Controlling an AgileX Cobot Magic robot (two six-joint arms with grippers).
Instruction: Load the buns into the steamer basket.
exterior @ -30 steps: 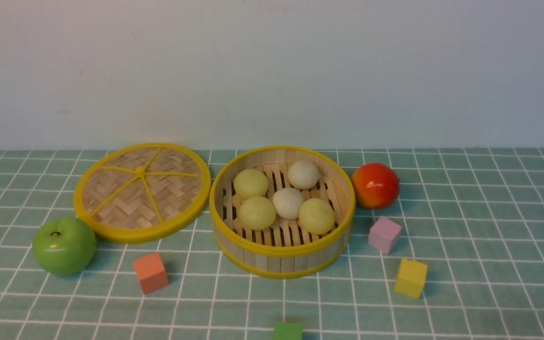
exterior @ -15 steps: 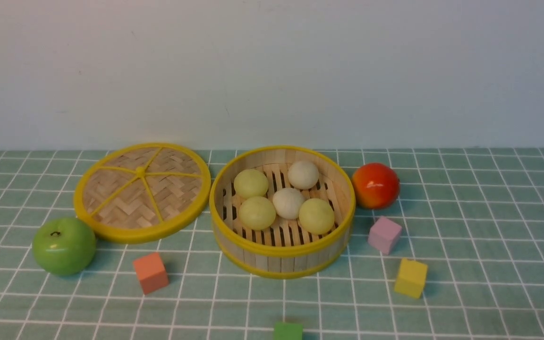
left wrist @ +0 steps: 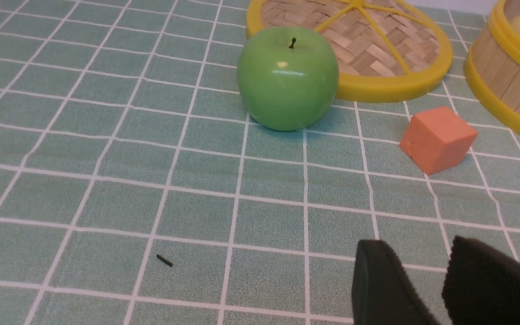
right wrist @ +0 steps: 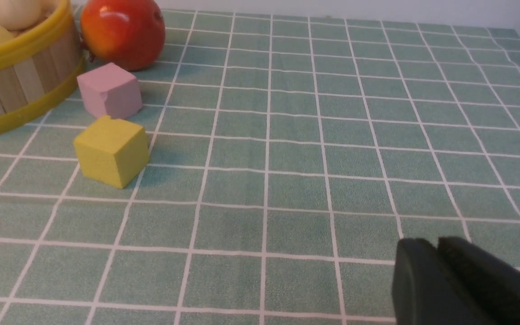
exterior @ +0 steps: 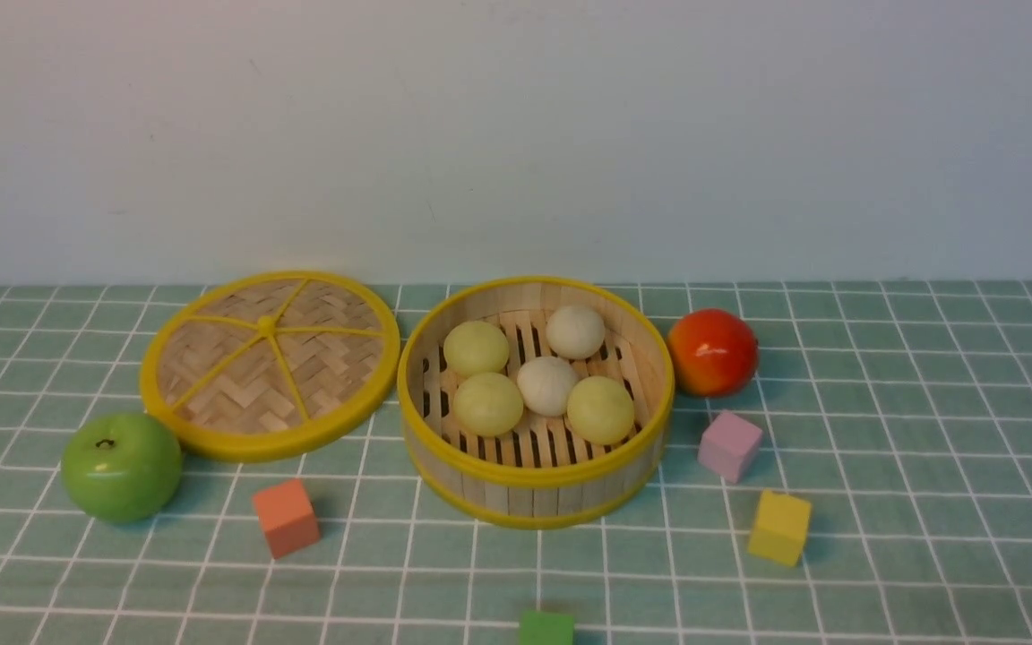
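Buns: five buns [exterior: 546, 385] lie inside the steamer basket [exterior: 536, 479], three pale yellow-green and two off-white, clustered on its slatted floor.
Steamer basket: round, yellow-rimmed, upright near the middle of the desk [exterior: 910, 502], which wears a green checked cloth.
Lid: the flat woven lid [exterior: 270, 363] lies just left of the basket, its rim close to the basket wall.
Green apple: the green apple [exterior: 122, 466] sits just in front of the lid's near-left edge.
Red apple: the red apple [exterior: 712, 351] stands just right of the basket.
Blocks: orange block [exterior: 286, 517] in front of the lid; pink block [exterior: 729, 445] and yellow block [exterior: 779, 527] to the basket's right; green block [exterior: 546, 628] at the near edge.
Left pincer: the left pincer [left wrist: 447, 275] is released, a clear gap between its tips, nothing held, low over bare cloth, apart from the green apple.
Right pincer: the right pincer [right wrist: 438, 266] has its tips almost together with only a thin slit; empty, but I cannot tell whether it is fully clenched.
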